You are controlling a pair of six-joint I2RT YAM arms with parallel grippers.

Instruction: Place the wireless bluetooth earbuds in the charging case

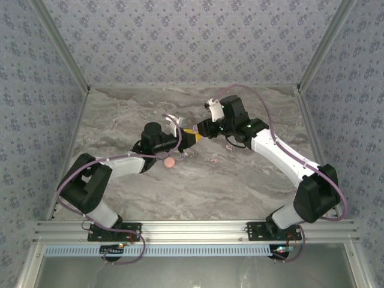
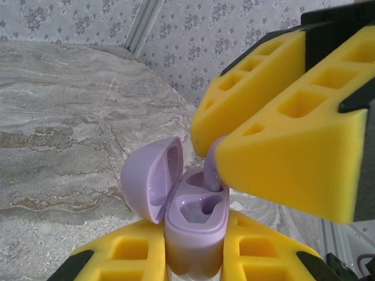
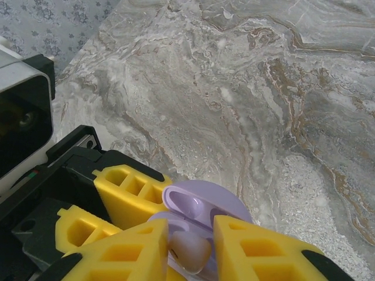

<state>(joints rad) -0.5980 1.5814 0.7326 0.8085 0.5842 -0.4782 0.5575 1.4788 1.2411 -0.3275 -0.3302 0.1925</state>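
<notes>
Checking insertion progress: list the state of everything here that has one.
charging case: lid open, one slot empty.
earbud: at the case's mouth, gripped.
left pincer: shut on the charging case.
right pincer: shut on the earbud.
pink round item: loose on the table, apart from both pincers.

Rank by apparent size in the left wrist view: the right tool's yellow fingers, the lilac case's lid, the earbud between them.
1. Yellow fingers of the right tool, enlarged by nearness.
2. Lid of the case.
3. Earbud, mostly hidden.
</notes>
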